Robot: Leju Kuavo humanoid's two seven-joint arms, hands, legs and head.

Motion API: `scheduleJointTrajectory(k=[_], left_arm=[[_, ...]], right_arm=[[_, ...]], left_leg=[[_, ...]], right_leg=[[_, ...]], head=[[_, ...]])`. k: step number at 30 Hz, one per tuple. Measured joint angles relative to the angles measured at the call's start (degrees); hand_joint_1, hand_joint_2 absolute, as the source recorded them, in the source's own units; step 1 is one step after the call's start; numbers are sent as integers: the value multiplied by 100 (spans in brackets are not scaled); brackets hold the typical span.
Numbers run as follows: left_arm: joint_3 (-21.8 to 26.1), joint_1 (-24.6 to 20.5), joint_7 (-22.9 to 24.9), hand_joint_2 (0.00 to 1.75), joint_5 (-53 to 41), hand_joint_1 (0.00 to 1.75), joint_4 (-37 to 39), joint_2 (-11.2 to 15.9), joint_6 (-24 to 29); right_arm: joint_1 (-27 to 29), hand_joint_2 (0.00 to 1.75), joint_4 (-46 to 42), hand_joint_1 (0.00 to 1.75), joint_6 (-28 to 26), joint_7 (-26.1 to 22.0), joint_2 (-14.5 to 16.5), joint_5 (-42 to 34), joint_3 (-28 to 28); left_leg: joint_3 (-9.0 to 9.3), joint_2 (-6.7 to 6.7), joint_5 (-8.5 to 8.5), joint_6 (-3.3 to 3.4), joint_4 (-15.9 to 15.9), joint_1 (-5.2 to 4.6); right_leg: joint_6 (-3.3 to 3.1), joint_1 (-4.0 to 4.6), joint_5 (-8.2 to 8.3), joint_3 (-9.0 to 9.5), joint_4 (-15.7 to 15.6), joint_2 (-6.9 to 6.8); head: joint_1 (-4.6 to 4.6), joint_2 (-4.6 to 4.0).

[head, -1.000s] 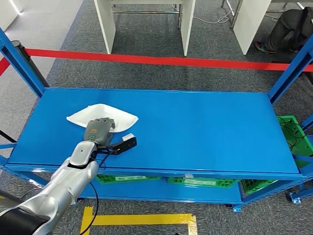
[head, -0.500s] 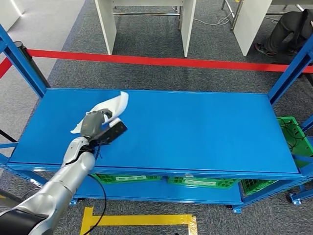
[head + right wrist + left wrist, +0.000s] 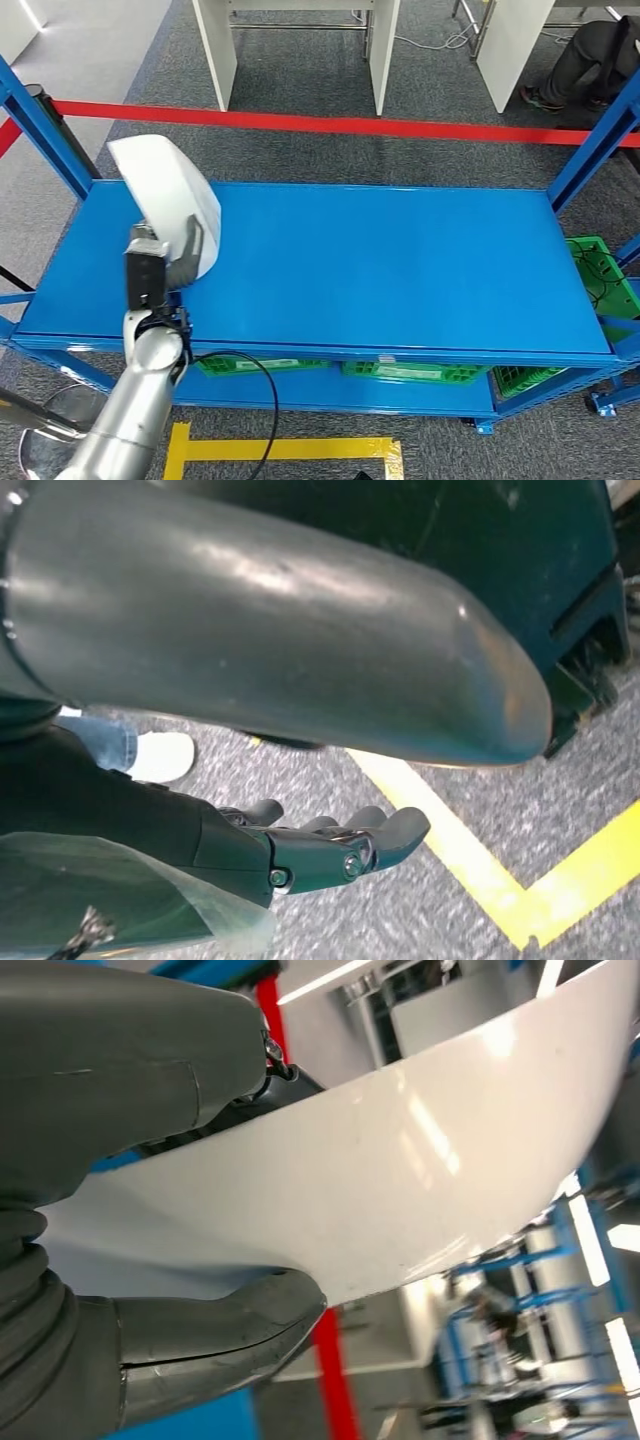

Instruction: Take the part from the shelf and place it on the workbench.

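Observation:
The white curved part [image 3: 170,190] is clear of the blue shelf top [image 3: 377,270] and stands tilted on edge near the shelf's left end. My left hand [image 3: 177,262] grips it from below. In the left wrist view the part [image 3: 392,1180] is a broad glossy white surface clamped between the thick grey thumb [image 3: 226,1325] and the fingers behind it. My right hand [image 3: 332,850] hangs beside my body over the grey floor, its dark fingers stretched out and holding nothing.
Blue uprights [image 3: 45,130] frame the shelf ends. Green crates [image 3: 407,371] sit on the lower level and one [image 3: 600,265] at the right. Beyond the shelf run a red barrier tape [image 3: 340,124] and white table legs [image 3: 219,50]. Yellow floor tape [image 3: 302,450] lies in front. A person's shoe [image 3: 162,755] is nearby.
The part lay flat on the shelf under my left hand; now the hand has raised it off the surface, tipped it upright and drawn it left.

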Motion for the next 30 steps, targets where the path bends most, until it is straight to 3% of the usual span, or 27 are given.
scheduleJointTrajectory(k=[11, 16, 18, 20, 21, 22, 23, 25, 26, 28, 30], left_arm=[[-156, 1418, -445, 175, 152, 175, -2832, 768, 20], [-157, 1915, -628, 175, 49, 175, -3618, 1033, -1], [-158, 2037, -674, 175, 29, 175, -3804, 1076, -25], [-160, 2151, -696, 175, -7, 175, -3928, 1112, -56], [-163, 2213, -698, 175, -57, 175, -3981, 1132, -60], [-168, 2273, -696, 175, -123, 175, -4018, 1150, -50], [-173, 2331, -692, 175, -195, 175, -4053, 1171, -26], [-177, 2442, -680, 175, -292, 175, -4121, 1213, 43], [-171, 2505, -664, 175, -317, 175, -4161, 1234, 88], [-144, 2657, -623, 175, -353, 175, -4243, 1262, 184], [-105, 2828, -589, 175, -382, 175, -4306, 1271, 268]], right_arm=[[72, 0, 0, 0, 430, -85, -51, -445, -376], [77, 0, -2, 0, 634, -70, -55, -565, -545], [76, 0, -4, 0, 575, -58, -59, -551, -578], [80, 0, -5, 0, 442, -8, -63, -512, -593], [87, 0, -7, 0, 329, 26, -67, -485, -601], [94, 0, -11, 0, 197, 56, -71, -462, -608], [97, 0, -17, 0, 56, 86, -75, -442, -615], [88, 0, -28, 0, -180, 166, -86, -421, -621], [82, 0, -32, 0, -289, 227, -90, -424, -626], [83, 0, -39, 0, -491, 357, -95, -462, -659], [101, 0, -56, 0, -647, 430, -105, -562, -736]], left_leg=[[-3, 4, -8, -6, -4, 6], [94, 16, 23, 131, -158, 13], [172, 31, 80, 165, -284, 51], [182, 38, 84, 173, -296, 55], [181, 39, 77, 165, -290, 59], [182, 39, 68, 150, -282, 66], [183, 37, 53, 127, -262, 79], [178, 34, 3, 50, -185, 108], [167, 33, -32, 0, -123, 107], [149, 31, -68, -85, -45, 95], [143, 28, -72, -136, -29, 105]], right_leg=[[-3, 4, -14, -5, 0, 5], [89, -13, -32, 24, -56, -6], [112, -14, -275, -145, 321, -10], [149, -38, -642, -502, 1077, -10], [171, -53, -736, -651, 1372, -12], [193, -69, -720, -713, 1481, -14], [213, -84, -585, -655, 1343, -17], [250, -120, -224, -310, 636, -19], [236, -130, -108, -134, 311, -4], [170, -124, -69, 26, 48, 25], [77, -108, -57, 27, 66, 32]], head=[[1, 0], [0, 0], [11, 0], [17, 0], [20, 0], [19, 0], [20, 0], [25, 0], [28, 0], [27, 0], [21, 0]])
